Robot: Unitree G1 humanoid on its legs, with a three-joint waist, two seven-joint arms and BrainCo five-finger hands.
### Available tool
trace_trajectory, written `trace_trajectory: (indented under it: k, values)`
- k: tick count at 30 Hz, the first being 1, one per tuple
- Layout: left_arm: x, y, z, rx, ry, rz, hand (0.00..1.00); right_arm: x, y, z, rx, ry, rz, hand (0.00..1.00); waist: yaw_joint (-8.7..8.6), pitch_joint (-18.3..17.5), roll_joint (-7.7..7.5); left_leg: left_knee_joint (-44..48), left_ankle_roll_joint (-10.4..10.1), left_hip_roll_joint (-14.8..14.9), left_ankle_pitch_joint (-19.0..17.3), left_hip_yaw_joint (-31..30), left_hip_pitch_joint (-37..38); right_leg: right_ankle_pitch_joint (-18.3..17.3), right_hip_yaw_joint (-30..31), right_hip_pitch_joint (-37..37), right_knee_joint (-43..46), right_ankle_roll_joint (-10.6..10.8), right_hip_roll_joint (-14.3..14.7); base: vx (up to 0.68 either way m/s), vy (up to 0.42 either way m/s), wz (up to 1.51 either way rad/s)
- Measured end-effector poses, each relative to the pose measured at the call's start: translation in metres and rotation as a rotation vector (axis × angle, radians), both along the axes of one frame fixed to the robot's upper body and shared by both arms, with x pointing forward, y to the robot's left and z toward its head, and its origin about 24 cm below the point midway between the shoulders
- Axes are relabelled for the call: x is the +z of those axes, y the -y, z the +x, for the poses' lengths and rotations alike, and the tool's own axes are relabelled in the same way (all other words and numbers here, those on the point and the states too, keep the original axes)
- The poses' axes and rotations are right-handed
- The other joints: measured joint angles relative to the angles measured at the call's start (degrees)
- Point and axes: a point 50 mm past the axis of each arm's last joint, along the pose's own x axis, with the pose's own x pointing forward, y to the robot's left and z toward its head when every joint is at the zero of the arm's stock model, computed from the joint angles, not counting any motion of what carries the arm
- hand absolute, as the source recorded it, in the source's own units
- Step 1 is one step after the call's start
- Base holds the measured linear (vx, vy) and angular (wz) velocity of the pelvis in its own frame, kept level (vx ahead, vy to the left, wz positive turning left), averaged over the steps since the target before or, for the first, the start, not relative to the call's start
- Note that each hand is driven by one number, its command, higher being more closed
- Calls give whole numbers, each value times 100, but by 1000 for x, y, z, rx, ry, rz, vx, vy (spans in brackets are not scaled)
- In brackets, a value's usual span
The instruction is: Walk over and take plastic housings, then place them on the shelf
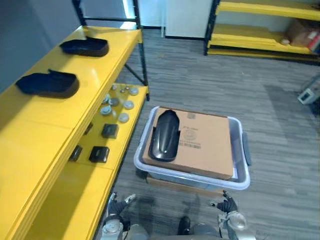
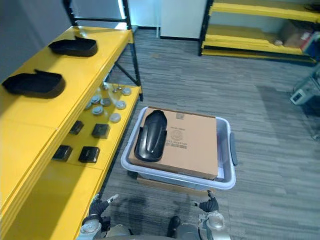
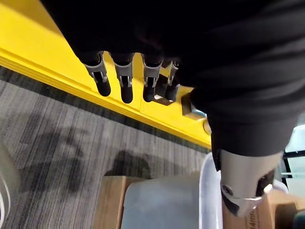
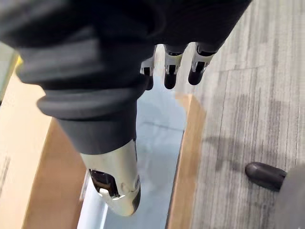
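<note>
One glossy black plastic housing [image 1: 165, 135], elongated and rounded, lies on a flat cardboard box [image 1: 205, 145] inside a translucent bin [image 1: 241, 183]. A near shelf housing [image 1: 47, 83] and a far shelf housing [image 1: 85, 47] rest on the smooth yellow shelf [image 1: 45, 130]. Left hand [image 3: 125, 81] and right hand [image 4: 170, 71]: fingers extended, empty.

There are three black plastic housings [image 1: 84, 47] [image 1: 47, 84] [image 1: 164, 135], several cardboard boxes [image 1: 207, 142] and one pale plastic bin [image 1: 200, 181]. Four small black blocks [image 1: 110, 131] [image 1: 99, 154] [image 1: 76, 152] [image 1: 88, 128] show, plus a cluster of round grey caps [image 1: 120, 105], roughly eight, too bunched together for a sure count. Two yellow racks [image 1: 30, 135] [image 1: 250, 34] stand in the room, and the robot's hands number two, the left hand [image 1: 117, 206] and the right hand [image 1: 229, 204].
</note>
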Motion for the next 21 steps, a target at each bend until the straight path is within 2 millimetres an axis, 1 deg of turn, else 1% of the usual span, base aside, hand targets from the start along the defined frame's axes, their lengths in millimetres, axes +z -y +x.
trace_trajectory:
  k: [1, 2, 3, 4, 5, 6, 9, 10, 11, 13, 16, 19, 21]
  values:
    - [1, 1, 2, -1, 5, -2, 0, 0, 1, 1, -6, 3, 0, 0, 9, 20, 36, -138, -4, -59, 36, -134, -47, -24, 41, 22, 27, 39, -13, 112, 155, -27]
    - [1, 1, 2, 0, 7, -3, 0, 1, 1, 1, -9, 4, -2, 0, 41, 36, 77, -166, 21, -82, 237, -206, -88, -53, 92, 36, 67, 91, -22, 123, 158, -51]
    - [0, -2, -1, 9, -2, 0, 0, 0, 1, 0, -25, 3, -5, 0, 88, 34, 130, -117, 238, -108, 473, -112, 37, -137, 277, 45, 184, 322, -40, 128, 169, -48]
    - [0, -3, -2, 10, -4, 2, 0, -1, -1, -1, -27, 1, 2, 0, 90, 20, 108, -122, 276, -146, 422, -65, 54, -148, 334, 57, 185, 356, -78, 166, 214, -42]
    - [0, -4, 0, 9, 0, 5, 0, -1, -4, -1, -31, 4, 13, 0, 91, 1, 99, -148, 344, -235, 351, -26, 83, -164, 362, 56, 179, 434, -164, 250, 247, -2]
    - [1, -4, 3, 5, 8, 7, 0, 0, -6, 1, -38, 16, 23, 0, 60, 1, 37, -206, 420, -375, 387, -21, 96, -172, 348, 45, 176, 521, -286, 264, 230, 7]
    - [3, -4, 6, -3, 16, 9, 0, 2, -4, 2, -57, 34, 29, 0, 47, -16, -47, -334, 506, -531, 439, -26, 129, -113, 339, 95, 41, 618, -375, 212, 136, 9]
    - [3, -5, 6, 1, 16, 9, 0, 2, 1, -1, -101, 31, 31, 0, 43, -19, -86, -422, 525, -622, 451, -25, 280, -71, 335, 280, -113, 678, -449, 243, 135, 8]
    - [3, -6, 6, 1, 15, 12, 0, 1, 3, -3, -121, 28, 32, 0, 42, -24, -96, -451, 526, -656, 452, -28, 356, -61, 339, 368, -168, 692, -471, 209, 118, 4]
    - [4, -14, 5, 0, 13, 36, 0, -2, 8, -15, -164, 6, 32, 0, 38, -56, -141, -542, 526, -713, 452, -24, 547, -34, 348, 563, -287, 715, -513, 158, 65, -5]
    - [5, -21, 5, -1, 11, 55, 0, -4, 10, -22, -201, -5, 44, 0, -3, -93, -159, -587, 526, -681, 452, -23, 650, 67, 358, 658, -377, 638, -468, 133, 16, -8]
    - [1, -18, -2, 3, -8, 43, 0, -6, 14, -30, -241, -14, 45, 0, -27, -128, -161, -580, 522, -618, 454, -9, 820, 196, 371, 805, -426, 612, -450, 105, 5, -15]
    - [-3, -16, -9, 8, -32, 35, 0, -5, 18, -35, -273, -7, 39, 0, -20, -247, -196, -349, 519, -580, 456, 19, 829, 311, 382, 891, -457, 594, -446, 99, -5, -19]
